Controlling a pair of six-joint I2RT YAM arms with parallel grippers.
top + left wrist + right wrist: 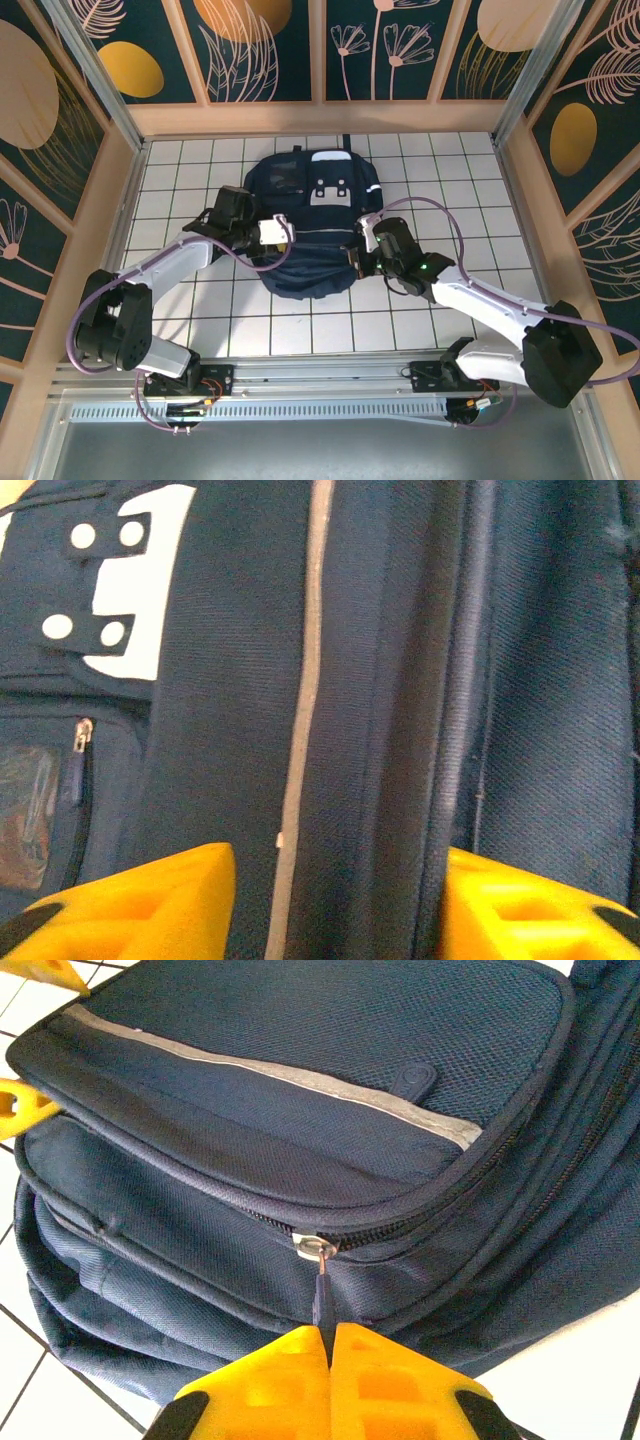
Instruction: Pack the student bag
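Note:
The student bag, a navy backpack with a light grey buckled flap, lies flat in the middle of the tiled table. My right gripper is shut on the dark pull tab of a front pocket zip, right under the silver slider; from above it sits at the bag's right side. My left gripper is open, its yellow fingers standing apart over the bag's fabric and thin white trim. It sits at the bag's left side.
The white tiled table is boxed in by wooden walls on three sides. A metal rail runs along the near edge by the arm bases. A small clear window pocket and a zip sit to the left of the grey flap.

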